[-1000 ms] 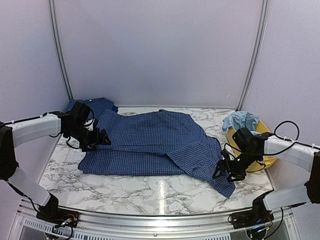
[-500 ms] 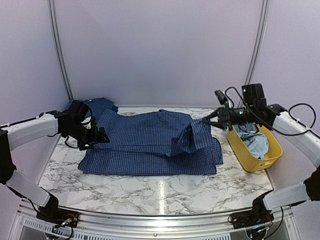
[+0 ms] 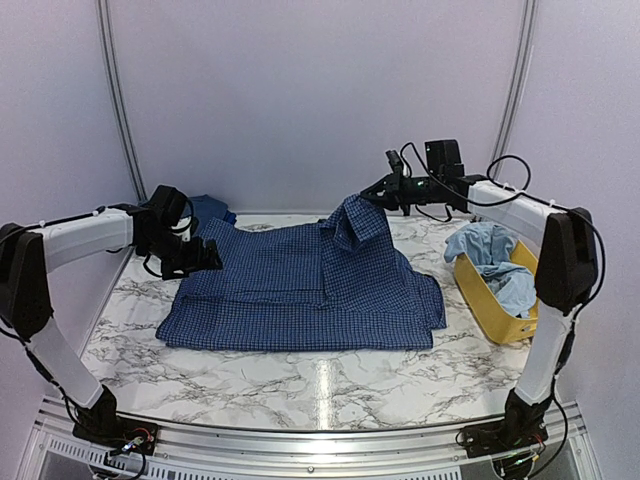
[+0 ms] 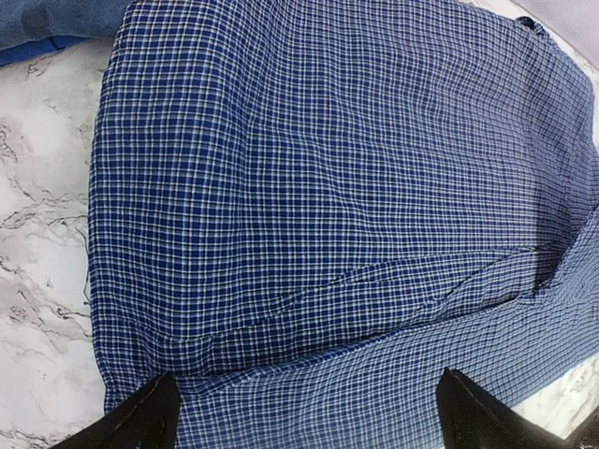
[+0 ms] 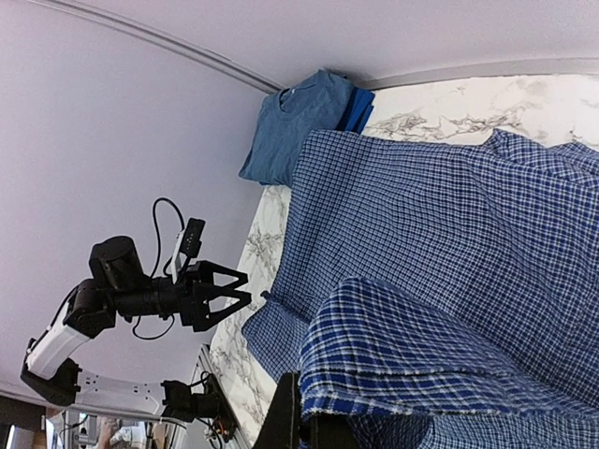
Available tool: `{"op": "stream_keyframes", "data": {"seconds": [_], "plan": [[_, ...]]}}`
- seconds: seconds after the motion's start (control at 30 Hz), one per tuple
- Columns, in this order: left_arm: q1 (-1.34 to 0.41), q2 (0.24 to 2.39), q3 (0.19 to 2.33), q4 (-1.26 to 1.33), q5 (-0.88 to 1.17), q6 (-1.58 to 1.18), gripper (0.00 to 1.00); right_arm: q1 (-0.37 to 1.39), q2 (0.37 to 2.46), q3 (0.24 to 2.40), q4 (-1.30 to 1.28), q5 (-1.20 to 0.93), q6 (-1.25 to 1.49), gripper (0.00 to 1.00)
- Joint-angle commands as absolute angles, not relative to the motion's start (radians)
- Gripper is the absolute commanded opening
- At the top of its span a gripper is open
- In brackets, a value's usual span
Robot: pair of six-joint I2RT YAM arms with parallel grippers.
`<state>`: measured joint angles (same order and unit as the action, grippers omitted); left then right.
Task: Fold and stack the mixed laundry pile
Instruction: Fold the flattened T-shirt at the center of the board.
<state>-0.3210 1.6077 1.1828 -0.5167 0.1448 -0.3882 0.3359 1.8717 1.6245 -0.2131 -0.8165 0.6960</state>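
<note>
The navy small-check shirt (image 3: 290, 290) lies spread on the marble table and fills the left wrist view (image 4: 328, 187). My right gripper (image 3: 372, 194) is shut on the shirt's edge (image 5: 393, 374) and holds a flap of it (image 3: 355, 220) raised above the back middle of the shirt. Over the shirt's left edge hovers my left gripper (image 3: 207, 259), open, its fingertips (image 4: 140, 421) wide apart with nothing between them. A light-blue T-shirt (image 3: 485, 245) is in the yellow tub. Dark-blue and blue pieces (image 3: 205, 208) lie stacked at the back left (image 5: 309, 117).
The yellow plastic tub (image 3: 490, 310) stands at the table's right edge. Lilac walls close in the back and sides. Bare marble (image 3: 320, 385) runs along the front between shirt and arm bases.
My right gripper shut on the shirt's right part at the front right, then carried it up and back toward the middle. My left gripper opened wider and shifted slightly back.
</note>
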Motion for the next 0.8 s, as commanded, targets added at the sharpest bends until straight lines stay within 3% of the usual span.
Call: {"op": "stream_keyframes", "data": {"seconds": [0.0,0.23,0.4,0.57,0.77], "plan": [[-0.303,1.643,1.212,-0.550,0.124,-0.338,0.99,0.334,1.941,1.701,-0.154,-0.799,0.737,0.00],[-0.310,1.617,1.217,-0.443,0.349,-0.342,0.99,0.339,1.918,1.624,0.060,-0.856,0.905,0.00],[-0.398,1.582,1.198,-0.272,0.416,-0.380,0.99,0.381,1.885,1.396,0.495,-0.831,1.182,0.00],[-0.448,1.601,1.198,-0.204,0.395,-0.451,0.99,0.444,1.920,1.255,0.746,-0.761,1.387,0.00],[-0.455,1.612,1.139,-0.181,0.377,-0.529,0.99,0.475,1.855,0.867,1.138,-0.553,1.658,0.00]]}}
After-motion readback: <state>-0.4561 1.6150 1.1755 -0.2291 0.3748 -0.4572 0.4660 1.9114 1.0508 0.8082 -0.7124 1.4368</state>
